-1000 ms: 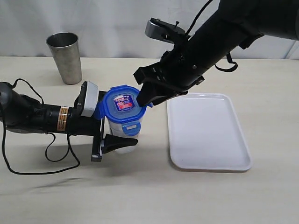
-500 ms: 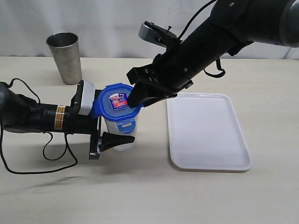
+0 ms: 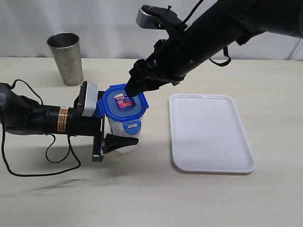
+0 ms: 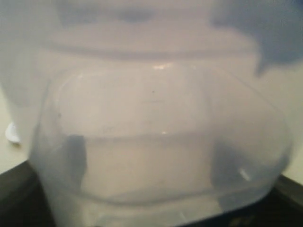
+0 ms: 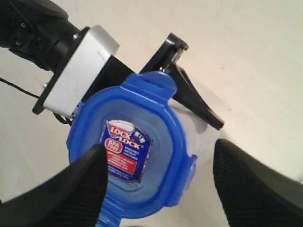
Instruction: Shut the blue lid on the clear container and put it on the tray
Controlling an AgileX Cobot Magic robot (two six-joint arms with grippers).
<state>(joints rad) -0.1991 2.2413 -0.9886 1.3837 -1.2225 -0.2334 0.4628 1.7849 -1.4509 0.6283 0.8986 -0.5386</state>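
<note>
Centre-left of frame: clear container stands upright on worktop, long axis vertical. L end effector, reaching in from left edge, clamps its side. The blue lid sits on its mouth. R end effector hovers right above the lid, jaws spread wide & empty, so lid lies straight below. Tray is to the right, apart from container, on R arm's side.

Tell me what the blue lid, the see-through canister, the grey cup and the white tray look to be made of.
Bright-blue roundish lid: moulded plastic, soft sheen, hinged flaps. Tall translucent canister: frosted plastic; light passes through. Tapered grey cup: probably brushed steel, streaky reflections. Flat white rectangular tray: likely glossy plastic, smooth rounded rim.
</note>
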